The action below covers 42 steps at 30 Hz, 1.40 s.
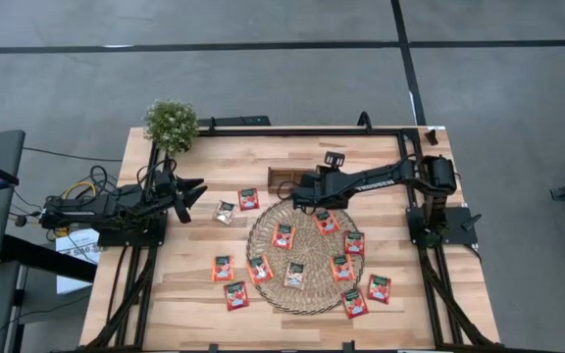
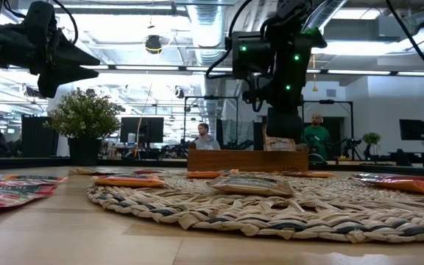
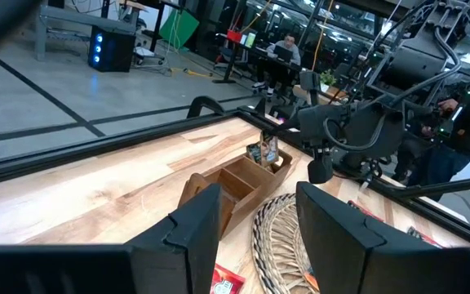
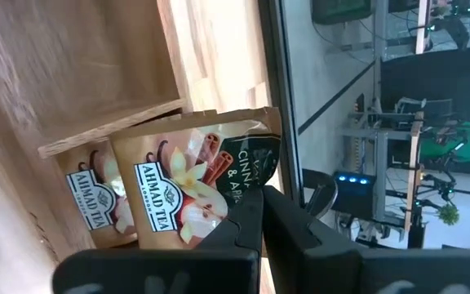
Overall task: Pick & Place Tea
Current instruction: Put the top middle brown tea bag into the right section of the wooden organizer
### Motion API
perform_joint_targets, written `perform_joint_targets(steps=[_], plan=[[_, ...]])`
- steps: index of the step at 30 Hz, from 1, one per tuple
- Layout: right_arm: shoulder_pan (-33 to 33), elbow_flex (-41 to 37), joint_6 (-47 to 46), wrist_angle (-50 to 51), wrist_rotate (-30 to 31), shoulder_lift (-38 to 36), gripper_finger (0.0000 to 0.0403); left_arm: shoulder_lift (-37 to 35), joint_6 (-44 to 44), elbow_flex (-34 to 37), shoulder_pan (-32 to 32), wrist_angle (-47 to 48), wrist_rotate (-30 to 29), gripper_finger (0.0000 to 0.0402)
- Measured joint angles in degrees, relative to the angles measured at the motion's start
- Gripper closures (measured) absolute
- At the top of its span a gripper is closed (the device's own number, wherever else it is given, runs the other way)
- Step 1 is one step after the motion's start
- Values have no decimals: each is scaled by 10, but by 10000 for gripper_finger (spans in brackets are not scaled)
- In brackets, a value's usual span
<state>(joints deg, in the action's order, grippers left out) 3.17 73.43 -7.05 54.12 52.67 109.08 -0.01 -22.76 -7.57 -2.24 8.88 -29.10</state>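
Observation:
My right gripper [image 1: 299, 192] is shut on a beige tea sachet [image 4: 188, 178] at the small wooden tray [image 1: 282, 179], which stands at the far edge of the round woven mat [image 1: 307, 257]. A second sachet [image 4: 90, 198] stands just behind the held one in the same compartment. Several red-orange tea sachets [image 1: 283, 235] lie flat on the mat and on the table around it, and a silvery one [image 1: 225, 212] lies left of the mat. My left gripper [image 1: 196, 191] hangs open above the table's left side, with nothing between its fingers [image 3: 194, 233]. My right gripper pinches the sachet's edge by its dark green label [image 4: 250, 173] between its two fingers. The fingers slant down from the table's right side. The sachet stands on edge, its other end down in the tray's compartment [image 4: 96, 82]; whether it rests on the floor there cannot be told.
A small potted plant [image 1: 172, 125] stands at the table's far left corner. Black frame rails [image 1: 292, 130] run along the table's edges. People sit and stand in the room beyond the table [image 2: 316, 136].

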Motion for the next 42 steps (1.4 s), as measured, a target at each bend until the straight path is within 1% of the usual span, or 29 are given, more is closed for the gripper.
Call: perform_joint_targets(steps=[5,10,21,37,42], plan=[[10,-4,1,-14,1,0,403,0,0,0,0,0,0,250],[17,-42,15,-43,-2,0,403,0,0,0,0,0,0,250],[3,-43,15,-52,-2,0,403,0,0,0,0,0,0,250],[5,-43,30,-54,-3,0,403,0,0,0,0,0,0,250],[2,-43,30,-53,-20,0,403,0,0,0,0,0,0,250]])
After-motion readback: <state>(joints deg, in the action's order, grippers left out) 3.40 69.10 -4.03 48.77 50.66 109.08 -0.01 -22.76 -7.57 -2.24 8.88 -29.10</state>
